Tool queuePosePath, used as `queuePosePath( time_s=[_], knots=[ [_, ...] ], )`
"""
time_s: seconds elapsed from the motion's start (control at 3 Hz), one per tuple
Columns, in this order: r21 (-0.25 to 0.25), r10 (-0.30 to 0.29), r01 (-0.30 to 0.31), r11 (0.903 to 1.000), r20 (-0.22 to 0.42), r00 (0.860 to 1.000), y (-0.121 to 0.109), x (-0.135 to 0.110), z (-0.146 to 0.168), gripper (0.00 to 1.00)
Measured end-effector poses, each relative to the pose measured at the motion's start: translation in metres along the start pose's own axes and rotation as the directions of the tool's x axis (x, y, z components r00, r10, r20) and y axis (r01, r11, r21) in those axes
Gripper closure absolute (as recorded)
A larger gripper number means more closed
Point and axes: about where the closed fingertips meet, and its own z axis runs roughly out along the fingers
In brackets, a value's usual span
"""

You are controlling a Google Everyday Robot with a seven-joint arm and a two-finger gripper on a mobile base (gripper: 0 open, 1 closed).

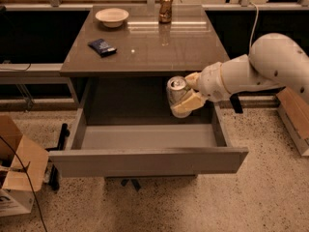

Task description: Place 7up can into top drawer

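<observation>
The 7up can [176, 92], silver-topped with a pale body, is upright in my gripper [187, 94]. The cream fingers [189, 103] are shut on its right side. The white arm reaches in from the right. The can hangs over the back right part of the open top drawer [145, 160], just in front of the cabinet's top edge. The drawer is pulled far out, and its grey inside holds nothing that I can see.
On the cabinet top [145, 47] stand a white bowl [112, 17], a dark blue packet [102, 46] and a brown-orange can [165, 7]. A cardboard box [19, 170] sits on the floor at the left, another box [294, 117] at the right.
</observation>
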Motion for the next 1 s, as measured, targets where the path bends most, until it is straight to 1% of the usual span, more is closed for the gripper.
queuePosePath(
  time_s=[0.33, 0.67, 1.0],
  knots=[
    [0.018, 0.081, -0.083, 0.9964, 0.097, 0.992, 0.007, 0.041, 0.040, 0.73],
    [0.026, 0.115, -0.120, 0.9924, 0.140, 0.983, 0.006, 0.062, 0.062, 0.50],
    [0.025, 0.127, -0.133, 0.9908, 0.169, 0.977, -0.001, 0.074, 0.081, 0.27]
  ],
)
